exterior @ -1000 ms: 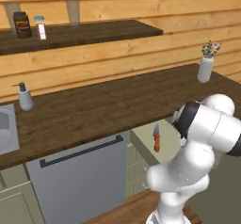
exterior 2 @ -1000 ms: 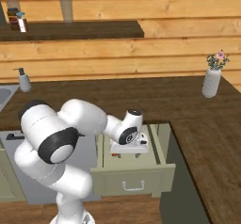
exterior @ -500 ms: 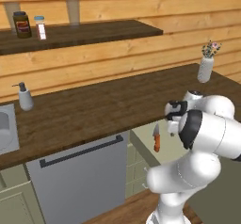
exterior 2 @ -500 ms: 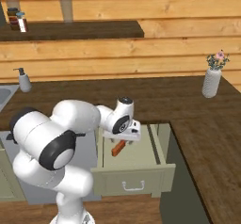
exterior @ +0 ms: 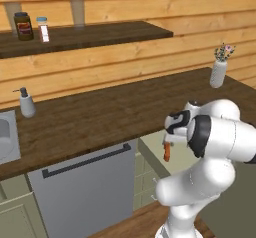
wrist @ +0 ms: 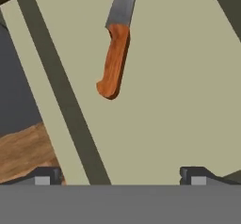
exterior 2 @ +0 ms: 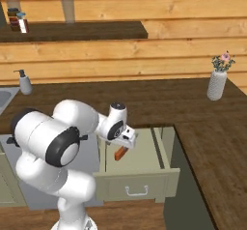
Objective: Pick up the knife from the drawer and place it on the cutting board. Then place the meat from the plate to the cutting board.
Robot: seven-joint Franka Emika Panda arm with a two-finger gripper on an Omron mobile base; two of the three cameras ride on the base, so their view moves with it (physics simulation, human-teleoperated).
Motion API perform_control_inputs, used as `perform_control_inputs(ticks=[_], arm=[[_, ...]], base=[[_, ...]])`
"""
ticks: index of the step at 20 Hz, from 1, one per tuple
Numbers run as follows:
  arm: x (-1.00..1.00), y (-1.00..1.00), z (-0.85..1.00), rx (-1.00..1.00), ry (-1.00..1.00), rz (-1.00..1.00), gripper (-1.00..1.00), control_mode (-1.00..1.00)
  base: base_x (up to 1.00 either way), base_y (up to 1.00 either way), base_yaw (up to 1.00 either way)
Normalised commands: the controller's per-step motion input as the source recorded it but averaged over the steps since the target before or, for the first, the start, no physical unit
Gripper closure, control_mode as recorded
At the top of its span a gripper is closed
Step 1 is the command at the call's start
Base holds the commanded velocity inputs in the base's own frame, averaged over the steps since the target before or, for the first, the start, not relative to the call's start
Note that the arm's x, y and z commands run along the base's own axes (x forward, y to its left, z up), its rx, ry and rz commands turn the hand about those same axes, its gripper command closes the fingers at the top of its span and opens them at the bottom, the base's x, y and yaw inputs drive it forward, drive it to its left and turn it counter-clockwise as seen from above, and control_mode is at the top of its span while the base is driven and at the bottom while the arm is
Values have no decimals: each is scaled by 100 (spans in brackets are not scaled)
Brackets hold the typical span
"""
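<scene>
Knife (wrist: 114, 53) in the drawer (exterior 2: 144, 188), below the claw (wrist: 120, 176).

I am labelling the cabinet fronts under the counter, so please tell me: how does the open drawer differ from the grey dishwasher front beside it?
The drawer is pale greenish-beige; the dishwasher front is grey. The drawer is pulled out with a knife lying inside; the dishwasher front sits closed, flush under the counter. The drawer has a small pale looped handle; the dishwasher front has a long dark bar handle. The dishwasher front is much taller. Both have plain flat fronts.
</scene>
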Motion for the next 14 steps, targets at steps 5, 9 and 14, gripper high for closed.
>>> perform_control_inputs(ticks=[5, 9, 14], arm=[[33, -1, -38, 3, 10, -2, -100, -100], [57, 0, -36, 2, 9, 0, -100, -100], [33, 0, -18, 0, 4, -1, -100, -100]], base=[[0, 0, 0], [0, 0, 0], [0, 0, 0]])
